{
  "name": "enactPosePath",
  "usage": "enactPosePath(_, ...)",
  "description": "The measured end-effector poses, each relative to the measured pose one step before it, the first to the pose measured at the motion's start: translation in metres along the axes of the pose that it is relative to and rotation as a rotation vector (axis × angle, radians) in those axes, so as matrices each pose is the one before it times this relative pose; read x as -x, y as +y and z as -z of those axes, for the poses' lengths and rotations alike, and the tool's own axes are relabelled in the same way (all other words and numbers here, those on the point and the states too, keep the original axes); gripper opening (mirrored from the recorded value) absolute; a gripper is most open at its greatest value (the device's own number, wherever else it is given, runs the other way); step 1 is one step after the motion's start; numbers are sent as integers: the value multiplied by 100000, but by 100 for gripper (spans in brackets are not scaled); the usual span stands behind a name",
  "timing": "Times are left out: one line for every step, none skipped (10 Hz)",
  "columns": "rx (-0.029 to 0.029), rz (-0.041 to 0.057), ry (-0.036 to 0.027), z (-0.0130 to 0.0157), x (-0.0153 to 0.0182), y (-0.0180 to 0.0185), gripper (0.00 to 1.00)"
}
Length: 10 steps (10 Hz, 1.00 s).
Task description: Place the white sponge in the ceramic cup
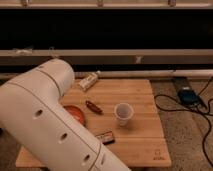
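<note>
**Arm Hides Sponge From View**

The robot's arm (45, 125) covers the tabletop's (142, 92) back-left corner. The gripper is out of view, so we cannot tell its hold, and we cannot find the white sponge. We judge it should be released squarely above the ceramic cup (123, 113), right of centre. We count one cup, one orange bowl (75, 114), one packet (88, 81) and one dark bar (105, 137).

— What is carried by the wooden table (142, 92)?
— A ceramic cup (123, 113) is stood upright; an orange bowl (75, 114), a reddish object (93, 106), a whitish packet (88, 80) and a dark bar (105, 136) are laid nearby.
— Relative to the jaws?
— Cannot be told; the gripper is out of view.
</note>
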Motion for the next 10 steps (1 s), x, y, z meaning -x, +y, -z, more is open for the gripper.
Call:
enactPosePath(28,52,191,-2,-54,22,49)
enactPosePath(-79,-45,131,122,-64,-52,39)
enactPosePath(-37,-203,-82,207,-101,-88,29)
enactPosePath(-119,-483,-299,320,-224,-190,18)
enactPosePath(-361,-623,-589,449,-218,-255,8)
enactPosePath(-718,-1224,-1229,795,-293,-425,2)
enactPosePath(-619,-2070,-2302,889,-235,-461,0)
enactPosePath(-406,-3299,-3554,1171,-383,-635,0)
enactPosePath(-371,-2975,-2841,986,-454,-603,0)
enactPosePath(-337,-3933,-3937,1236,-481,-718,0)
